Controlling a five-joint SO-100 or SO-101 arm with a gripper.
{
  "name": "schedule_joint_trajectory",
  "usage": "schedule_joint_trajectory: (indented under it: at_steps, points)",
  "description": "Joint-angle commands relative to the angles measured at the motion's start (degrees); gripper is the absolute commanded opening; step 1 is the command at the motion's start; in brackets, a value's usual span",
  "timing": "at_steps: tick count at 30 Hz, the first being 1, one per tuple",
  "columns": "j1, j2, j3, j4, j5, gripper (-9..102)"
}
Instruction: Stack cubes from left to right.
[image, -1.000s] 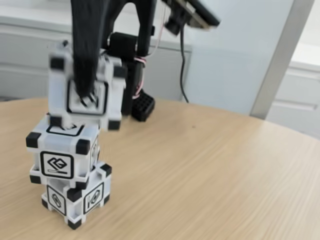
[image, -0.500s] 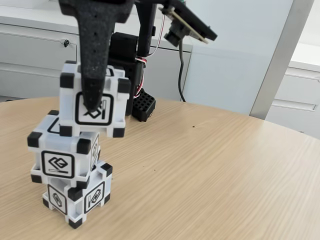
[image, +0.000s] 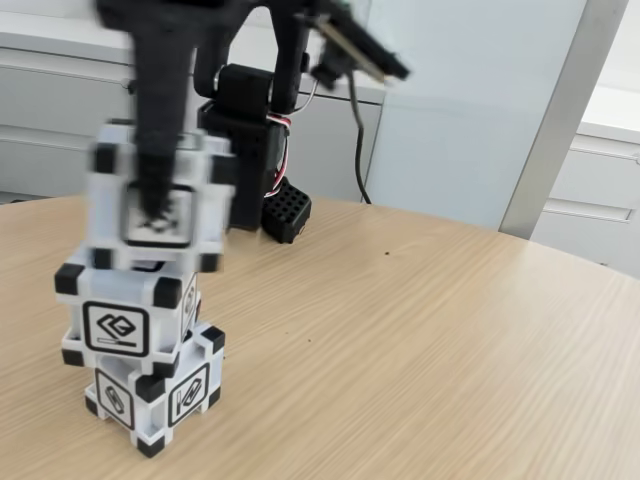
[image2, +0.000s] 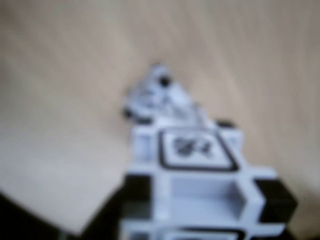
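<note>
The jaws (image: 158, 205) pinch the top cube (image: 155, 195), one black finger (image: 160, 130) running down its front face; this cube is blurred in the fixed view and hangs right over the middle cube (image: 125, 315), whether touching it cannot be told. The middle cube rests on the bottom cube (image: 155, 385), which stands turned a little at the near left of the desk (image: 420, 340). In the wrist view the held cube (image2: 200, 185) fills the lower middle, out of focus, with another cube (image2: 155, 95) a blur beyond it on the wood.

The desk is pale wood grain with a rounded far edge. Behind it are white cabinets (image: 60, 120), a light blue wall panel (image: 460, 110) and a grey post (image: 560, 110).

The black arm (image: 285, 60) reaches down from the top of the fixed view; its base (image: 245, 150) stands at the desk's far edge, with a cable (image: 358, 130) hanging beside it and a small black gridded block (image: 287, 212) at its foot.
</note>
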Motion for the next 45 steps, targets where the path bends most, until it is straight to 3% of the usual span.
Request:
schedule_joint_trajectory:
  at_steps: [1, 9, 22, 39, 45]
  points:
    - [1.58, 1.05, -0.44, -0.09, -0.62, 14]
    - [1.41, 1.05, -0.44, -0.09, -0.79, 16]
    - [1.41, 1.23, -0.44, -0.09, -0.62, 36]
    - [-1.58, 2.29, -1.41, 0.09, 2.72, 37]
    - [-2.11, 10.37, -0.88, 0.09, 3.87, 37]
